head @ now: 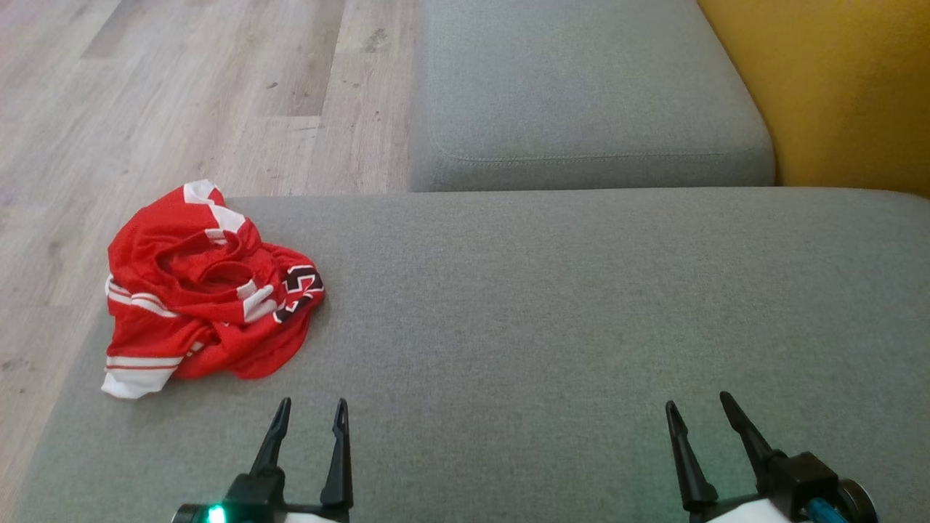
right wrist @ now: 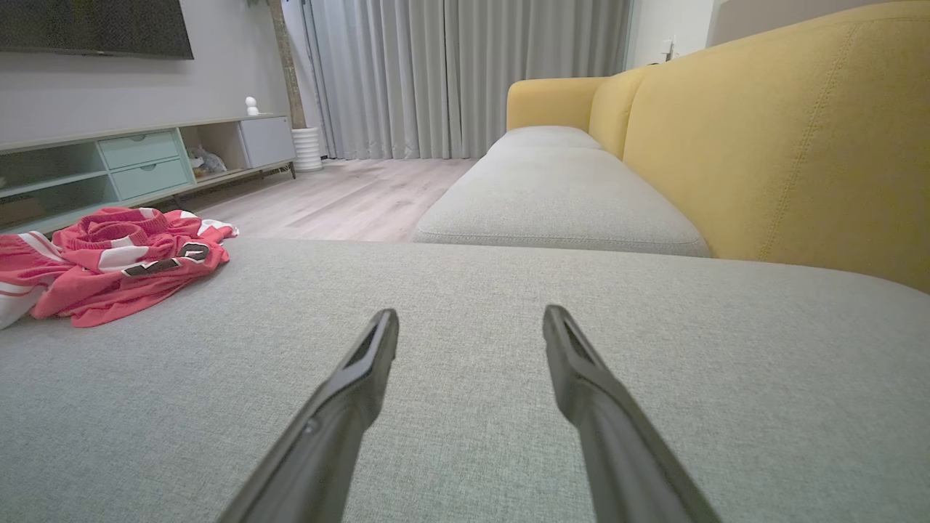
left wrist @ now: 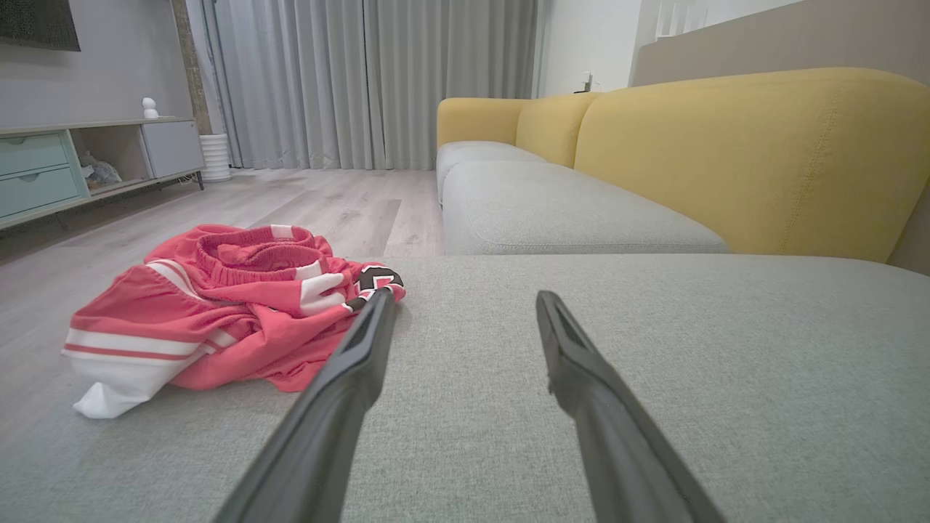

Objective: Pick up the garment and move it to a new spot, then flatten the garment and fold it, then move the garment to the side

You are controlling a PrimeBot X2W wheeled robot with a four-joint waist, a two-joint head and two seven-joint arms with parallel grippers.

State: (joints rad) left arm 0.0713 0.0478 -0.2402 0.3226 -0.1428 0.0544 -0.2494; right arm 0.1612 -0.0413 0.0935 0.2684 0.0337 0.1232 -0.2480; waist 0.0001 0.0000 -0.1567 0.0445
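Both of my arms are held low and level over the sofa, fingers pointing forward along the seat. My left end effector [head: 312, 401] shows at the lower left of the head view, its two dark fingers spread apart with nothing between them; it is open and just above the fabric. My right end effector [head: 697, 399] shows at the lower right, likewise spread wide and empty, its fingers leaning slightly to the left. The two stand well apart from one another. The garment [head: 203, 290], red mesh with white stripes and a dark printed mark, lies crumpled in a heap at the left edge of the grey seat cushion [head: 567, 305], ahead and to the left of my left end effector and not touching it. A white-banded hem lies toward me and the ribbed opening faces up. In the left wrist view the left fingertip overlaps the near edge of the heap, though the head view shows a gap between them. The seat cushion is wide, flat and woven. Beyond it sits a second cushion [head: 581, 94] of the same grey, and a yellow backrest [head: 835, 87] runs along the right. To the left is a pale wood-plank floor [head: 182, 87]. The wrist views add grey curtains [left wrist: 378, 80] on the far wall, a low cabinet [left wrist: 73, 160] with pale green drawers, and a dark screen [right wrist: 94, 25] above it.
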